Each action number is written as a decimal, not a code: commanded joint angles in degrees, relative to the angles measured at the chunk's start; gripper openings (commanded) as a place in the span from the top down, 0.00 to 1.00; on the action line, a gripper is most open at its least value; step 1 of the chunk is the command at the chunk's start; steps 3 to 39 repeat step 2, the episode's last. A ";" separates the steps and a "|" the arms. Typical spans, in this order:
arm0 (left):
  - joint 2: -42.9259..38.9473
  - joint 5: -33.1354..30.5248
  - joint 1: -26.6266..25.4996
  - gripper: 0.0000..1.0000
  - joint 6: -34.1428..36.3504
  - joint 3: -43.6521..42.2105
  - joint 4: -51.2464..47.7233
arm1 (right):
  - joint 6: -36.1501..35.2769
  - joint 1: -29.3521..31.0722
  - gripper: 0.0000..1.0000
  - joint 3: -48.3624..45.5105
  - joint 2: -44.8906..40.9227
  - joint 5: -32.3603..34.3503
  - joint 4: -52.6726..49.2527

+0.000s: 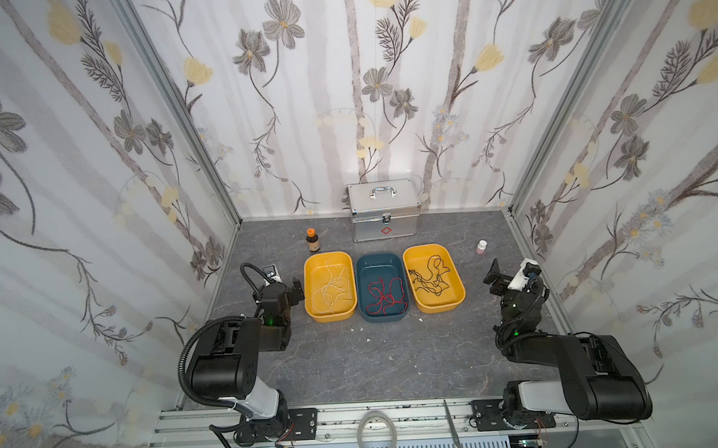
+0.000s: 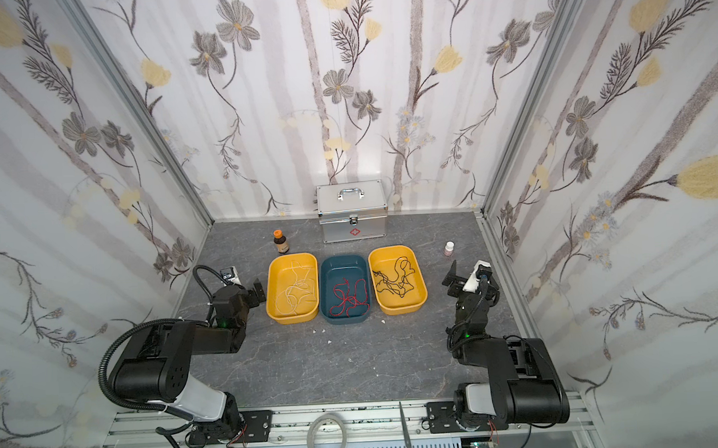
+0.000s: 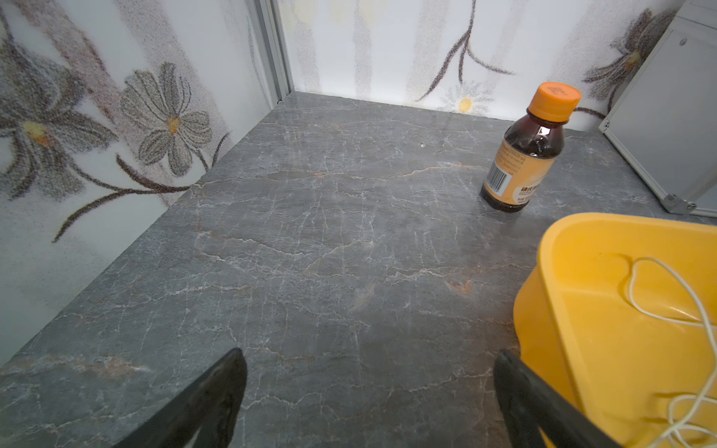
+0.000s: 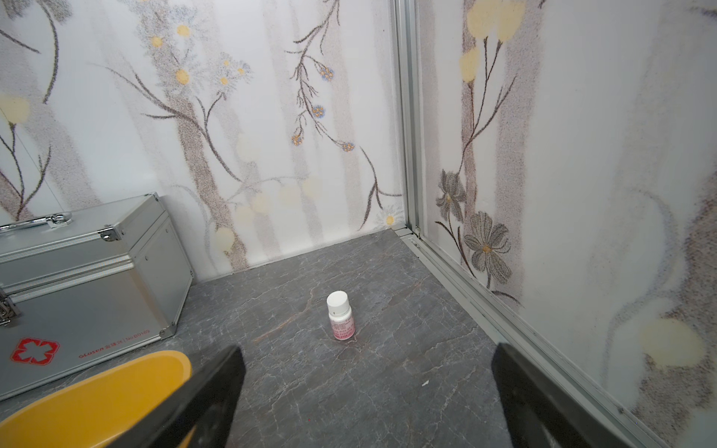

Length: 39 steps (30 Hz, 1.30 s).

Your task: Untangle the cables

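Three abreast on your bench [image 1: 375, 357], the left yellow tray [image 1: 310, 285] holds the white cable [image 1: 331, 290], the blue tray [image 1: 381, 256] between holds the red cable [image 1: 385, 296], and the right yellow tray [image 1: 427, 247] holds the black cable [image 1: 430, 278]. Your left tool [image 3: 368, 368] hangs wide and empty just beside the left yellow tray. Your right tool [image 4: 368, 364], equally wide and empty, hangs near the right yellow tray.

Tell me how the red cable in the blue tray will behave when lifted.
The red cable probably goes limp and dangles: it is thread-thin and lies in loose loops. Its crossing loops may snag and rise together. Probably featherlight, given that thinness.
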 commanded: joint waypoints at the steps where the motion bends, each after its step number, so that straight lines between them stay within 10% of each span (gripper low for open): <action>1: 0.06 -0.58 0.00 0.00 0.16 0.34 1.77 | -0.98 0.12 0.00 -0.05 -0.02 -0.51 1.28; 39: 0.06 -0.61 0.04 0.00 0.20 0.42 1.78 | -0.98 0.12 0.00 -0.07 -0.12 -0.46 1.29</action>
